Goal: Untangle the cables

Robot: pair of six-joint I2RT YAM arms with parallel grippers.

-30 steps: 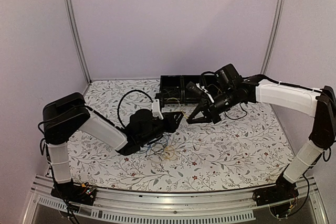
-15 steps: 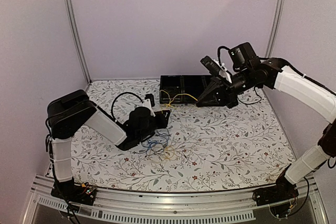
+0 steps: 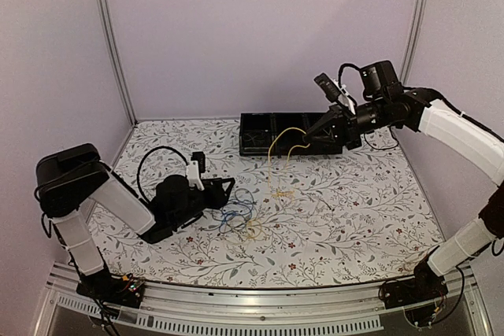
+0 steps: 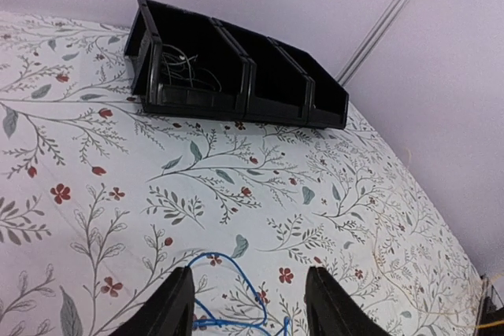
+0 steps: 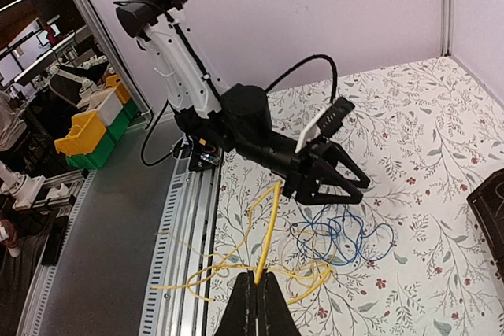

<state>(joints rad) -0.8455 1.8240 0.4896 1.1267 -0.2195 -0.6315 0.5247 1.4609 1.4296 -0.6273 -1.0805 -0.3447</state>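
The bench [image 3: 354,210] is covered by a matt sheet printed with leaves and flowers; whether it is cloth or paper cannot be told. At 12 o'clock on it, a bin tray [image 3: 260,133] of hard black plastic is seen, with a faint sheen along its rims. The yellow cable [image 5: 270,222] and the blue cable [image 5: 342,241] are smoothly sheathed, seemingly in plastic. The left tool [image 4: 248,304] is finished in matt black plastic. The right arm [image 3: 453,127] is clad in smooth white and black shells. At 6 o'clock, a rail [image 3: 260,293] of dull grey metal is fitted.
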